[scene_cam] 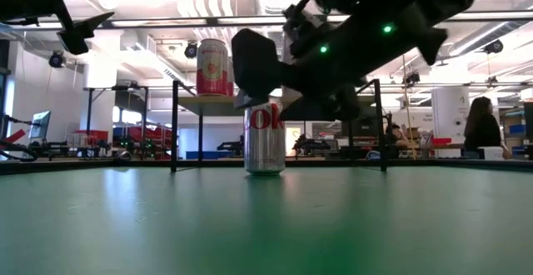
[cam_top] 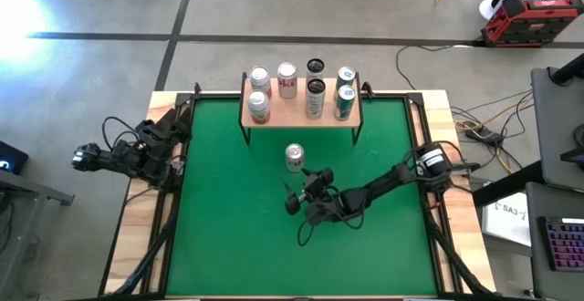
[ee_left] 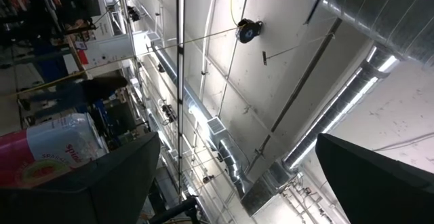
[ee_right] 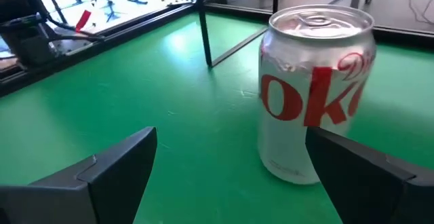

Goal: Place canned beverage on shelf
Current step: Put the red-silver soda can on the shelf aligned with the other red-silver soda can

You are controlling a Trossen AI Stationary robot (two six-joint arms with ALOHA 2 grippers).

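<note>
Several cans already stand on the shelf, but a silver can waits upright on the green mat. The right hand hovers beside it, fingers apart, nothing gripped; the left hand, also spread, idles at the table's edge.

Right arm is reaching in from the right side of the table, stretched low across toward the middle, forearm angling left. Right gripper is sitting at mid-table, pointing toward the far side, jaws spread wide — nothing between them. Its dark fingers are showing apart at either side in the right wrist view, hovering just above the surface. Left arm is sitting folded at the left edge of the table, well away from the right one. Left gripper is tipped upward, looking at the ceiling — fingers standing wide apart, holding nothing.
</note>
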